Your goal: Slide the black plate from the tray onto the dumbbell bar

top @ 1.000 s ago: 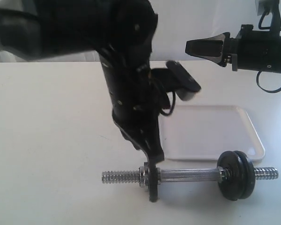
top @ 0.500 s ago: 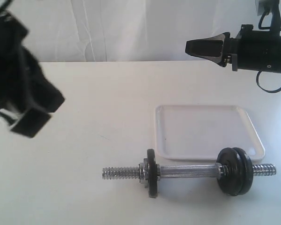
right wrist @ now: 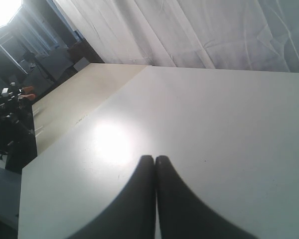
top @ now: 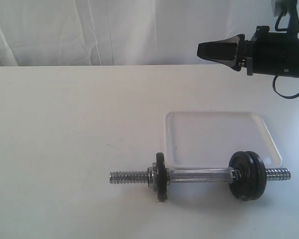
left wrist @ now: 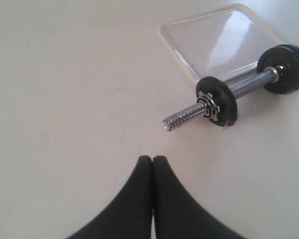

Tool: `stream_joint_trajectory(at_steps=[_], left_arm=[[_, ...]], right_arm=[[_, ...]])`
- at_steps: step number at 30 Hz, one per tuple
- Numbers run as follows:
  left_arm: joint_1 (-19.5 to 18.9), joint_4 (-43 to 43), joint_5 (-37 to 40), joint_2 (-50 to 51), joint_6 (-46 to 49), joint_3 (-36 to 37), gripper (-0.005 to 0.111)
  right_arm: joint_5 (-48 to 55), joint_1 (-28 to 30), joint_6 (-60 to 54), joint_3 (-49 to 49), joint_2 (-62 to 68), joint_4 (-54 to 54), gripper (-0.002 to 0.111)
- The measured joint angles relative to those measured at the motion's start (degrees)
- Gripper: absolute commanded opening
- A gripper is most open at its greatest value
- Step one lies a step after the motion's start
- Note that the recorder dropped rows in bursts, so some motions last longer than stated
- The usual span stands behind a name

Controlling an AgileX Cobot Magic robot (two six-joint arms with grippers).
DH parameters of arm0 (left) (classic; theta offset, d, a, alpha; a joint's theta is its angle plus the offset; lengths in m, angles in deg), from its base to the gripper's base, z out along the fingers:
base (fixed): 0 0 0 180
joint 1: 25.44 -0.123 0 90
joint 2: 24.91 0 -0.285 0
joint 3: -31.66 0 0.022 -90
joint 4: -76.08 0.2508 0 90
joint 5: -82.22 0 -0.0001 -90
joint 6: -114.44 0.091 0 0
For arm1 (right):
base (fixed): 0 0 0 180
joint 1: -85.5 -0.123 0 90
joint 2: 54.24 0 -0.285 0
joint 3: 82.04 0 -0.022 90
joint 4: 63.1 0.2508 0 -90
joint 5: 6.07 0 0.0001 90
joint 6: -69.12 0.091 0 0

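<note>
On shiny chrome dumbbell bar (top: 199,175), laid just beside shallow white plastic tray (top: 219,137), matte-black round iron plate (top: 160,177) is threaded; left gripper (left wrist: 152,159) and right gripper (right wrist: 155,158) are pinched closed, empty.

From the exterior view we look across the bench (top: 65,124) from its front, somewhat above the dumbbell bar (top: 199,175). The bar lies side-on close to us, with the tray (top: 219,137) just behind it and the curtain (top: 114,30) far behind. The left wrist view looks down over the left hand (left wrist: 153,160) from near the bar's threaded end, sharing bar and tray with the exterior view. The right wrist view, high behind the bar, looks over the right hand (right wrist: 155,159) along bare bench to the curtain.
</note>
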Motion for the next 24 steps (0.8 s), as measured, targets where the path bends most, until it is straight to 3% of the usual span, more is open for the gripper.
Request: stream_joint_trajectory(at_steps=[17,20,24], left_arm=[[-0.2,0.3,0.4,-0.4,-0.5,0.3,0.0],[-2.4,0.3,0.2,-0.4,-0.5,0.4,0.0],[-10.0,0.3,-0.4,-1.2,-0.5,1.7,0.0]], right_arm=[[0.0,0.0,0.0,0.0,0.0,0.0,0.0],[0.0,0.0,0.0,0.0,0.0,0.0,0.0],[0.0,0.0,0.0,0.0,0.0,0.0,0.0]])
